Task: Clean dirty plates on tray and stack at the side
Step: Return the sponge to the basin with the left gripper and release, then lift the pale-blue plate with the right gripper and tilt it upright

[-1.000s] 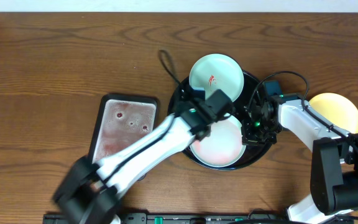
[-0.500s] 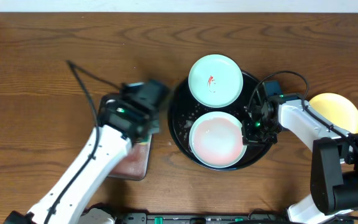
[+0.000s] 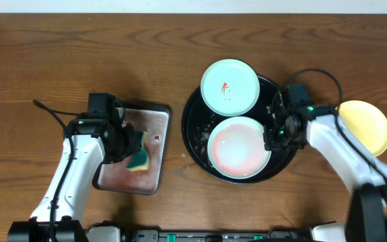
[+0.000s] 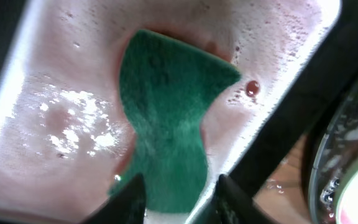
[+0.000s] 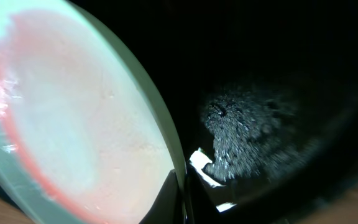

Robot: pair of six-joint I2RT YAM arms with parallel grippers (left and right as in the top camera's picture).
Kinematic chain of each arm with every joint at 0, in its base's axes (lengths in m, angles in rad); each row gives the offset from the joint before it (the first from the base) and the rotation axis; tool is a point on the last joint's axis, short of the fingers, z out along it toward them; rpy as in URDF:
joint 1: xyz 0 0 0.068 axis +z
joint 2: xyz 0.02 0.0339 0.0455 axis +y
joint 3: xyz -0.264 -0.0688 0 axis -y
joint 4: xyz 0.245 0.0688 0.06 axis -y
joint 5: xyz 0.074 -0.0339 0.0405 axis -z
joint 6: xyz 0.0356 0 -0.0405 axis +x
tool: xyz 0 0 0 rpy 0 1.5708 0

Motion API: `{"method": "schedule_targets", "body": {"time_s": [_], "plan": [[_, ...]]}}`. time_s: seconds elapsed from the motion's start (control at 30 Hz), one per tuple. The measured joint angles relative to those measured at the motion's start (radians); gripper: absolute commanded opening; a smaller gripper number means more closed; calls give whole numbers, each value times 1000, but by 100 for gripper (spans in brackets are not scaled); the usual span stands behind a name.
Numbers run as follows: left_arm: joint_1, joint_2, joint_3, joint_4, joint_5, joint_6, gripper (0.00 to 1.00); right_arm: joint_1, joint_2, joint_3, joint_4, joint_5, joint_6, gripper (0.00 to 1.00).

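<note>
where the silver tray [image 3: 154,122] lies at the left, wet and pink-stained, the left gripper [image 3: 126,143] hangs over it with its jaws opening over a green sponge [image 3: 140,160] that lies on the tray's floor. just right of it sits the black tray [image 3: 191,129], holding two mint plates: the far plate [image 3: 230,87], with a red smear, overlaps the far rim, and the near plate [image 3: 237,148], filmed pink, lies in front of it. the right gripper [image 3: 275,136] pinches the near plate's right rim. farthest right, the yellow plate [image 3: 369,124] lies on the tabletop [image 3: 46,60], outside the black tray.
</note>
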Motion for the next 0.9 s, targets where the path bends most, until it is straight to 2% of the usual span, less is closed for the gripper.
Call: {"method": "schedule_targets", "body": {"time_s": [0.07, 0.3, 0.33, 0.37, 0.9], "plan": [[0, 0, 0, -2, 22, 6, 62, 45, -92, 0, -3, 74, 11, 1], [0, 0, 0, 3, 50, 12, 74, 173, -264, 0, -8, 293, 31, 1], [0, 0, 0, 3, 50, 13, 80, 196, -286, 0, -11, 337, 35, 1], [0, 0, 0, 3, 51, 12, 82, 214, -301, 0, -13, 374, 38, 1], [0, 0, 0, 3, 53, 13, 83, 533, -359, 0, -54, 889, 47, 1]]}}
